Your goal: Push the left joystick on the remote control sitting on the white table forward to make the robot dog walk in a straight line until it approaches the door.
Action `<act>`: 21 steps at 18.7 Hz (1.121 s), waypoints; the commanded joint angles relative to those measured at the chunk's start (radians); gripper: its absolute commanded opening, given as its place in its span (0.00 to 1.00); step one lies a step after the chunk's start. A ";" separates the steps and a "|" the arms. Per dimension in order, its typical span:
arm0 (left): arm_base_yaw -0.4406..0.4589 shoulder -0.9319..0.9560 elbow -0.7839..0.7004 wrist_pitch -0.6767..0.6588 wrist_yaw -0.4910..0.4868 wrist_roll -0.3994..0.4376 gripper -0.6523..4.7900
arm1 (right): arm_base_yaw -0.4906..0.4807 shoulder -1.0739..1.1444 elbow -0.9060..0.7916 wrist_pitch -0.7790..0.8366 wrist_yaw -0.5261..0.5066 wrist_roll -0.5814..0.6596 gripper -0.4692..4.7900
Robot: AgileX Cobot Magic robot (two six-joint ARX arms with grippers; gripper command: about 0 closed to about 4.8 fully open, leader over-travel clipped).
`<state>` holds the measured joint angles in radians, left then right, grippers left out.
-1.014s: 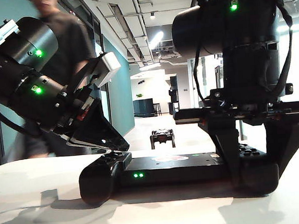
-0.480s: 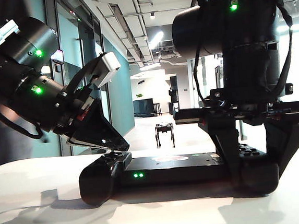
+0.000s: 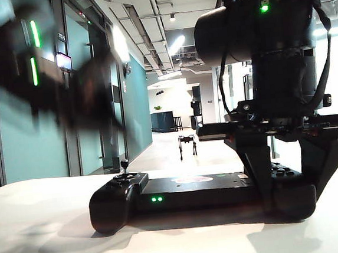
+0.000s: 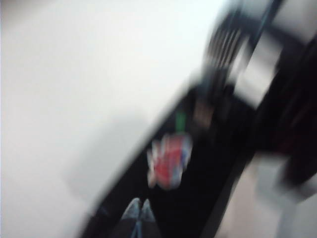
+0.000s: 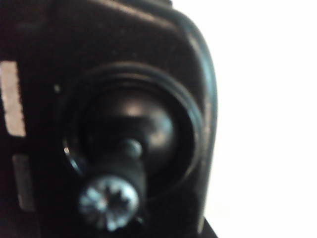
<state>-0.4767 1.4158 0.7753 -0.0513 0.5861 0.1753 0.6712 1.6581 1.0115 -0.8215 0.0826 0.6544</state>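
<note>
The exterior camera sits low at tabletop height, facing the remote control point(image 3: 201, 194) side-on and down a corridor beyond. The left wrist camera, heavily blurred, looks down on the remote control's top point(image 4: 168, 163). The right wrist camera hovers very near a thumbstick point(image 5: 111, 196). All three share the controller.

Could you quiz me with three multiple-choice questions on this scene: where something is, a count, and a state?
1. Where is the small black four-legged robot dog?
A. on the table
B. down the corridor floor
C. held by a hand

2. How many green lights glow on the front of the wide black remote control?
A. one
B. two
C. four

3. What touches the short black left joystick?
A. the left hand
B. the right hand
C. nothing

Answers: 1 B, it stands beyond the white table. 2 B, a pair shows. 3 C, the stick stands free; the right hand straddles the other end.
</note>
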 commanded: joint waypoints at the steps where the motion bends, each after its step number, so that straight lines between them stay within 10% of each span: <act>1: 0.000 -0.206 0.021 -0.095 -0.099 -0.131 0.11 | 0.000 0.003 -0.003 -0.008 -0.003 -0.023 0.47; 3: 0.000 -0.364 0.021 -0.110 -0.153 -0.214 0.11 | 0.000 0.003 -0.003 0.004 -0.003 -0.047 0.48; 6: 0.000 -0.544 0.021 -0.182 -0.278 -0.247 0.11 | 0.000 0.002 0.002 0.005 -0.003 -0.115 0.86; 15: -0.002 -0.700 0.004 -0.306 -0.433 -0.263 0.11 | 0.004 -0.271 0.092 -0.110 0.053 -0.214 0.85; 18: -0.002 -0.759 -0.063 -0.296 -0.459 -0.263 0.11 | 0.004 -0.404 0.092 -0.161 0.055 -0.214 0.54; 19: -0.002 -0.802 -0.117 -0.266 -0.477 -0.262 0.11 | 0.003 -0.465 0.092 -0.195 0.080 -0.215 0.07; 21: -0.002 -0.863 -0.203 -0.176 -0.505 -0.262 0.11 | 0.005 -0.525 0.087 -0.199 0.146 -0.263 0.09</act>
<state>-0.4774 0.5812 0.6044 -0.3050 0.1070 -0.0837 0.6750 1.1591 1.0988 -1.0306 0.1799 0.4297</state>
